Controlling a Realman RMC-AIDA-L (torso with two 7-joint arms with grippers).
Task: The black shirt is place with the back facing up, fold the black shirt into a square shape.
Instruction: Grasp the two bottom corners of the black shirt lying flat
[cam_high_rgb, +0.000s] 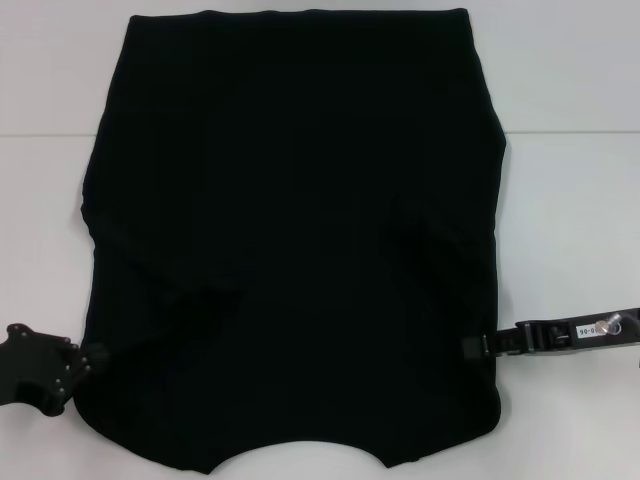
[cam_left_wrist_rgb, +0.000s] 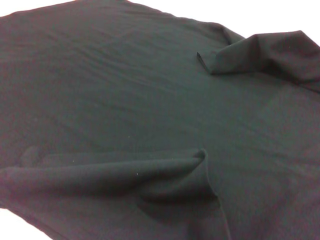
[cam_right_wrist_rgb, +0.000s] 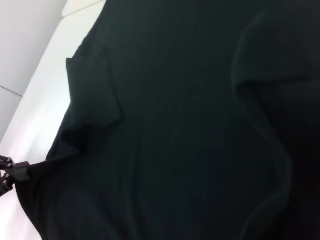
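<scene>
Lying flat on white tabletop (cam_high_rgb: 570, 80): black shirt (cam_high_rgb: 290, 230), soft matte fabric, sleeves folded inward, curved neckline nearest. Left end effector (cam_high_rgb: 95, 357) and right end effector (cam_high_rgb: 492, 346) at opposite edges; grip state unclear.

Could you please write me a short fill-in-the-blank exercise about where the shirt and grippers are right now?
1. The shirt is ____ in colour.
2. Its curved neckline lies at the edge ____ the robot.
3. The left gripper and the right gripper sit at ____ side edges of the shirt.
4. Both sleeves lie folded ____ onto the body.

Missing words: black; nearest; opposite; inward
</scene>
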